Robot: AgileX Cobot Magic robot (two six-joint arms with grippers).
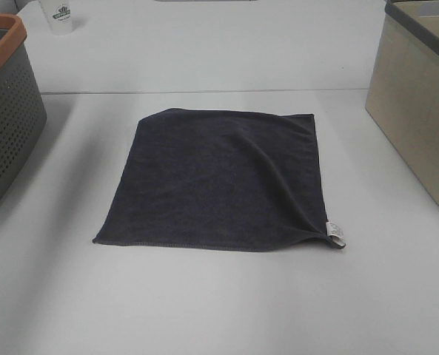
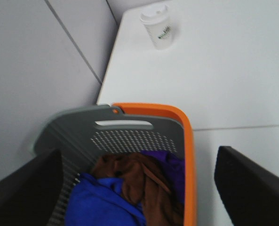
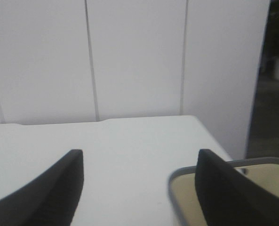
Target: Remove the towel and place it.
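The dark charcoal-grey towel [image 1: 219, 181] lies spread flat in the middle of the white table, with a small white tag [image 1: 335, 234] at its near right corner. Neither arm shows in the exterior high view. My left gripper [image 2: 139, 188] is open and empty, above the grey and orange basket [image 2: 188, 155]. My right gripper [image 3: 139, 188] is open and empty, above the table's far right part near the beige bin [image 3: 224, 193]. The towel shows in neither wrist view.
The grey perforated basket with an orange rim [image 1: 4, 103] stands at the left edge and holds blue, brown and purple cloths [image 2: 130, 188]. A beige bin with a grey rim [image 1: 419, 111] stands at the right. A white paper cup [image 1: 60, 16] stands at the far left.
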